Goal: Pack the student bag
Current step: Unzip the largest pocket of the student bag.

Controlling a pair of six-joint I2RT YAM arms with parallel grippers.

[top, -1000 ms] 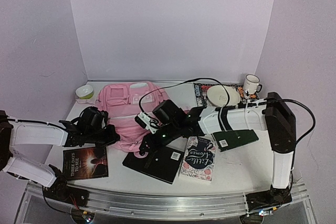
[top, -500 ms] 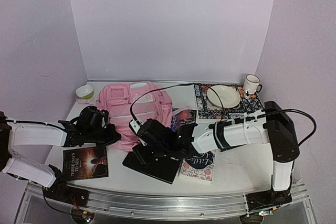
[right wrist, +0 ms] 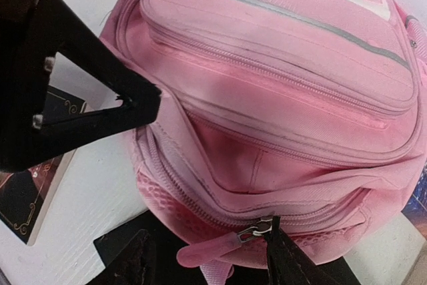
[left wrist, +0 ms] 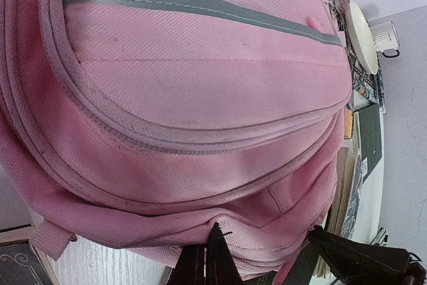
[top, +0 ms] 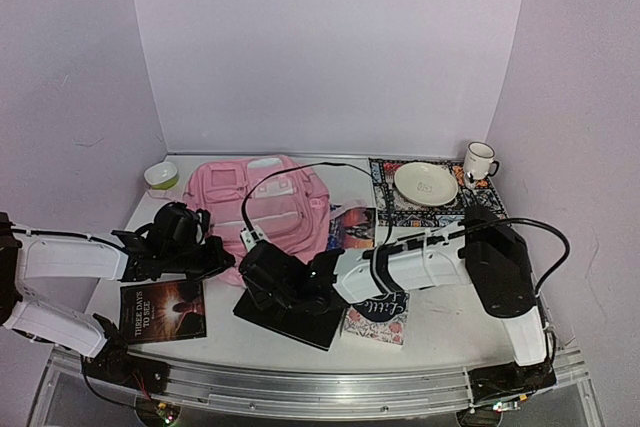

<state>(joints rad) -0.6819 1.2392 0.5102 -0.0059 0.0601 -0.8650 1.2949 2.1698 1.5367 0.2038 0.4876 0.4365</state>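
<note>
The dark book's [top: 162,311] cover reads "THREE DAYS TO SEE".

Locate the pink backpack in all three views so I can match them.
Top external: pink backpack sits left of centre.
Left wrist: it fills nearly the whole frame.
Right wrist: it fills the centre and right.
Shared landmark: the grey strip across its front shows clearly in both wrist views. It is hard to make out from the top.

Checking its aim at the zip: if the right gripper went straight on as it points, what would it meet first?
The right gripper would likely meet the backpack first, near its zipper pull; depth is unclear.
</note>
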